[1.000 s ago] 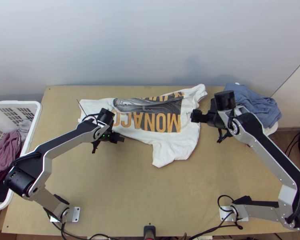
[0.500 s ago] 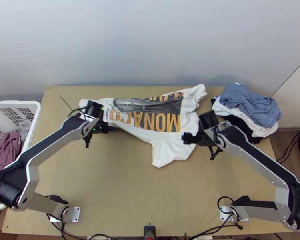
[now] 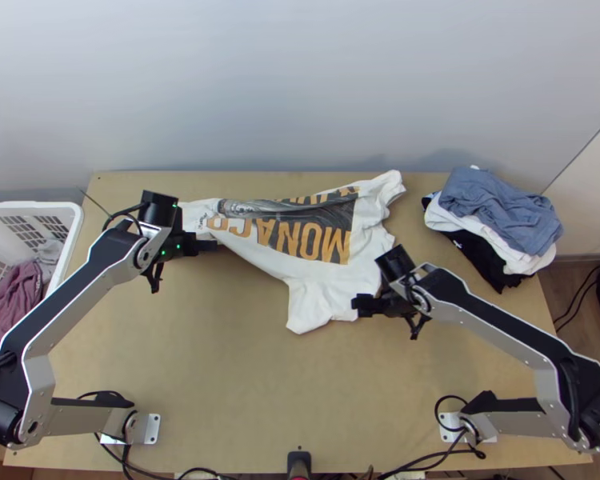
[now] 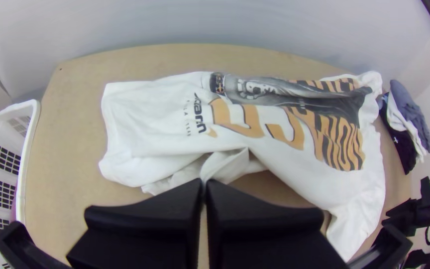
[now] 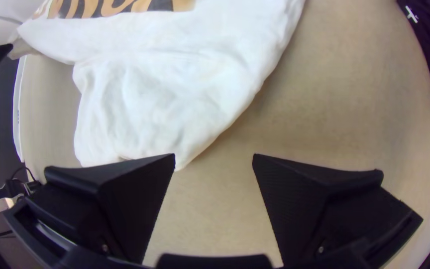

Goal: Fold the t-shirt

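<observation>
Left gripper [image 3: 210, 243], arm crooking toward nine o'clock: clenching the near edge of one white t-shirt [image 3: 320, 280]. Right gripper [image 3: 356, 305], arm bowing toward three: gaping near its five-o'clock sleeve. Shirt: lying rumpled toward the table's [image 3: 220, 360] twelve, orange-lettered print showing.

Left arm [image 3: 40, 372] and right arm [image 3: 492, 326] were silver and black.
Green lights [image 3: 178, 247] dotted the left wrist [image 3: 160, 210]; black cables [image 3: 437, 406] looped beside pale base plates [image 3: 152, 430].
</observation>
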Controlling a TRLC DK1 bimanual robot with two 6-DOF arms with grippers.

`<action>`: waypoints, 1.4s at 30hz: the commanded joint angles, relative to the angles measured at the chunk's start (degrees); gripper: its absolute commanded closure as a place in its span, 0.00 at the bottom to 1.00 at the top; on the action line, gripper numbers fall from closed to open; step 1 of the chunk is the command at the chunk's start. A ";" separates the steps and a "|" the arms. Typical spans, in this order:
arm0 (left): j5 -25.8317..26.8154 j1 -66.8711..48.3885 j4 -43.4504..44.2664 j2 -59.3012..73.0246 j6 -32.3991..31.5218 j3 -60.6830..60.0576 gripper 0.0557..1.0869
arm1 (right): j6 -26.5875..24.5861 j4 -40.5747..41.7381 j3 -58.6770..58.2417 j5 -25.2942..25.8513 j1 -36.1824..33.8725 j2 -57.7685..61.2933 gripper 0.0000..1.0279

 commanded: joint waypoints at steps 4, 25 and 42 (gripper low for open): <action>-0.02 0.06 -1.34 -0.73 -0.88 -0.84 0.96 | -0.02 2.71 3.71 -1.86 4.57 8.08 0.33; 3.06 9.99 -9.25 -7.06 -0.61 6.37 0.96 | -9.60 4.03 15.93 -3.71 -8.97 0.34 0.97; 14.83 24.23 -21.82 -5.22 -3.95 50.14 0.96 | -3.88 -17.77 63.21 -5.29 -25.75 -0.97 0.97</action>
